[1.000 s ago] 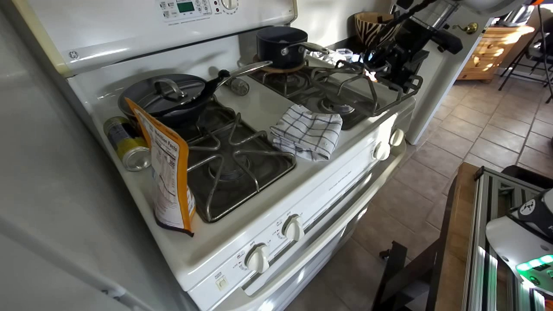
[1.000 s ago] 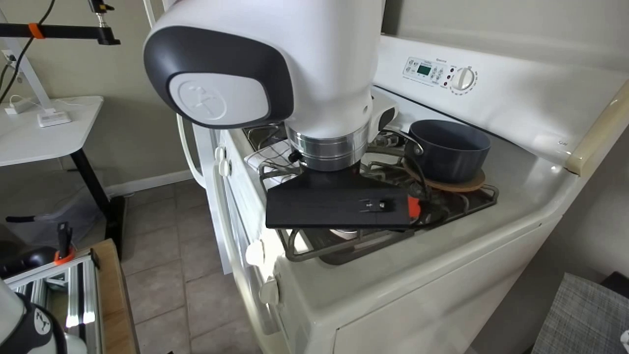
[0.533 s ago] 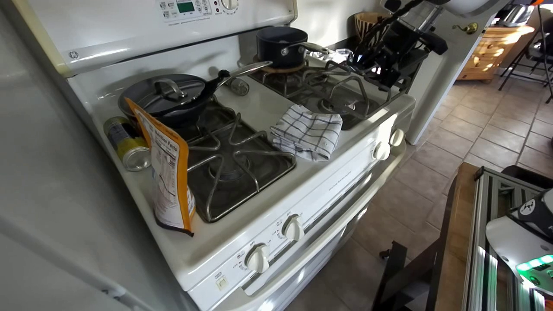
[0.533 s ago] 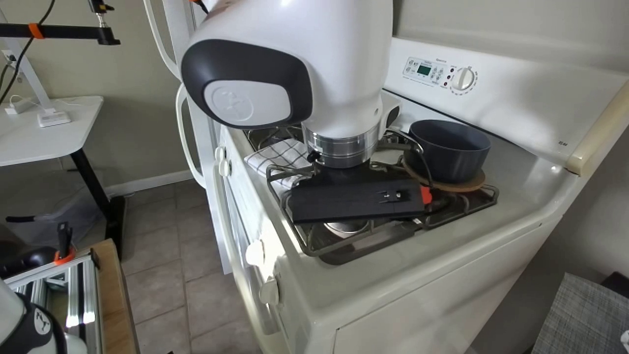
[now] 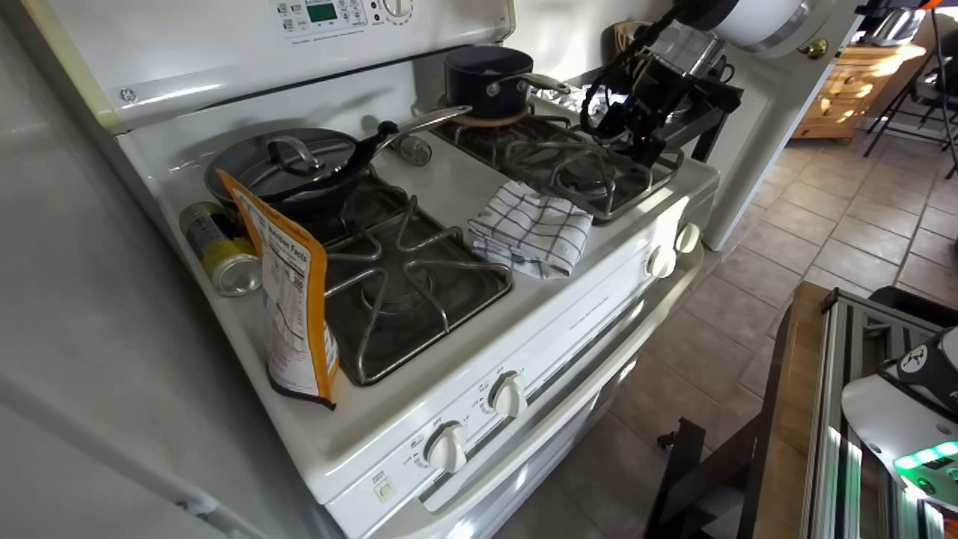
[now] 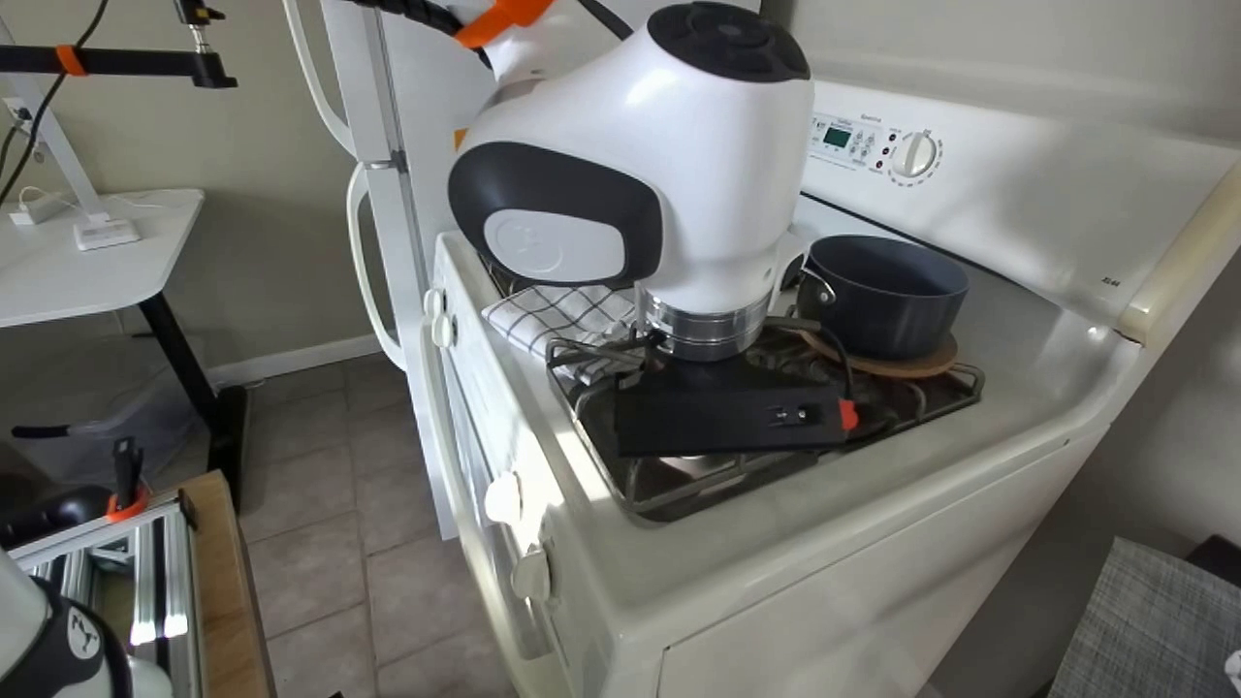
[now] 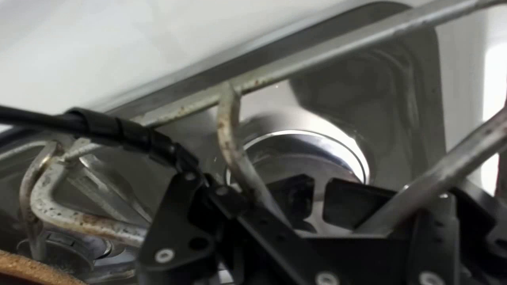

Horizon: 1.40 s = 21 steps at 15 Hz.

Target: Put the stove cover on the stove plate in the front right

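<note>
The stove cover, a dark square grate with thin bars, lies low over the front right burner in both exterior views [image 5: 608, 215] [image 6: 635, 504]; its bars cross the wrist view [image 7: 229, 126]. The stove plate [image 7: 295, 148] shows a shiny round rim below the bars; it is partly visible in an exterior view [image 6: 693, 463]. My gripper [image 7: 319, 198] has its fingers passing under two converging bars, with the fingertips closed. It also shows in an exterior view [image 5: 627, 141]. Where the bars meet is hidden behind the gripper body. Whether the cover's frame touches the stove, I cannot tell.
A dark pot [image 5: 488, 82] on a round wooden trivet [image 6: 902, 364] stands behind the cover. A folded checked cloth [image 5: 531, 228] lies beside it. On the far side are another grate [image 5: 408, 266], a lidded frying pan [image 5: 288, 161], an orange-edged bag [image 5: 292, 299] and a can [image 5: 221, 251].
The stove cover was raised and tilted in my gripper. Both have moved down and inward over the stove, and the cover now lies flatter over the burner. Cloth and pot have not moved.
</note>
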Tool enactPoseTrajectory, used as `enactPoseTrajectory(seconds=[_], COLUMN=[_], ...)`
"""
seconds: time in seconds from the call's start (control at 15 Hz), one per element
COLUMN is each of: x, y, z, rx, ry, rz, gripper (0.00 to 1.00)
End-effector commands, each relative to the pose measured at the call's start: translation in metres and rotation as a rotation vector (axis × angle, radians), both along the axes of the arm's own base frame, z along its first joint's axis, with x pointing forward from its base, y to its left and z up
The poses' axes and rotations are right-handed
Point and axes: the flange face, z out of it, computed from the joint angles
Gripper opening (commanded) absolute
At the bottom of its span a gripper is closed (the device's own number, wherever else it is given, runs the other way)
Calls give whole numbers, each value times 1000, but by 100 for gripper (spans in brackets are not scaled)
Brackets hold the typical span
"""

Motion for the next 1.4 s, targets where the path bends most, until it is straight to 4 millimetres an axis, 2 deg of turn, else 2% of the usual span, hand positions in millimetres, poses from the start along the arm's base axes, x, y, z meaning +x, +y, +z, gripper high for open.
enactPoseTrajectory(seconds=[0.0, 0.33, 0.8, 1.13, 1.2, 1.27, 1.33], x=[16, 21, 17, 17, 16, 14, 14], y=[-3, -7, -12, -7, -7, -8, -9], z=[4, -4, -14, -15, -15, -12, -9], rx=[19, 2, -15, -9, -21, -21, -20], ry=[-23, -9, 9, 19, 24, 24, 23], rz=[-4, 3, 28, 33, 40, 46, 49], gripper=[0, 0, 0, 0, 25, 27, 33])
